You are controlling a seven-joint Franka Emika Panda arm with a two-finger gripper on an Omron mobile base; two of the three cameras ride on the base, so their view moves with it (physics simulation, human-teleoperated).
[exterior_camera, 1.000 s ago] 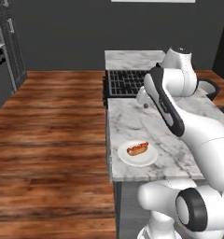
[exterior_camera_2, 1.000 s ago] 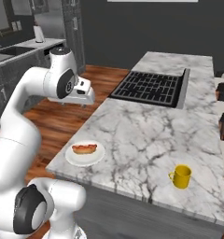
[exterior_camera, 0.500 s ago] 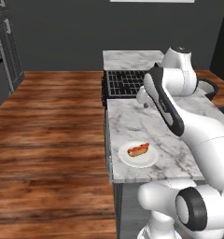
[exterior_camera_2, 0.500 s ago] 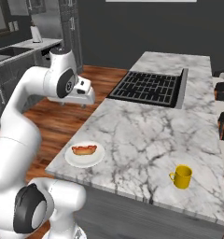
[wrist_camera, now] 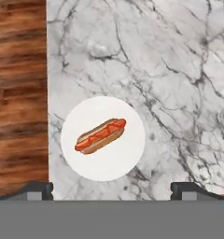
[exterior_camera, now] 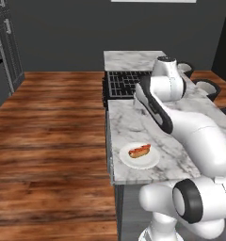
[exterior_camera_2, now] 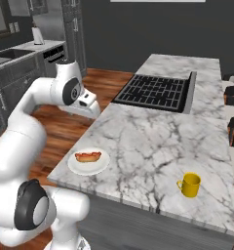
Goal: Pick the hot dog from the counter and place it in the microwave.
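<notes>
Currently the small tan-bun hot dog (wrist_camera: 101, 136) lies on a round white plate (wrist_camera: 128, 158) near the white-grey marble table's (wrist_camera: 170, 70) edge; the two-finger hand (wrist_camera: 111, 189) hovers above, spread wide, empty.

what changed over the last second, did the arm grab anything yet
Nothing grabbed. The whole scene has shifted slightly in both base views, so the base moved. The tan-bunned hot dog still lies on its round white plate on the marble counter, jaws open above it.
</notes>
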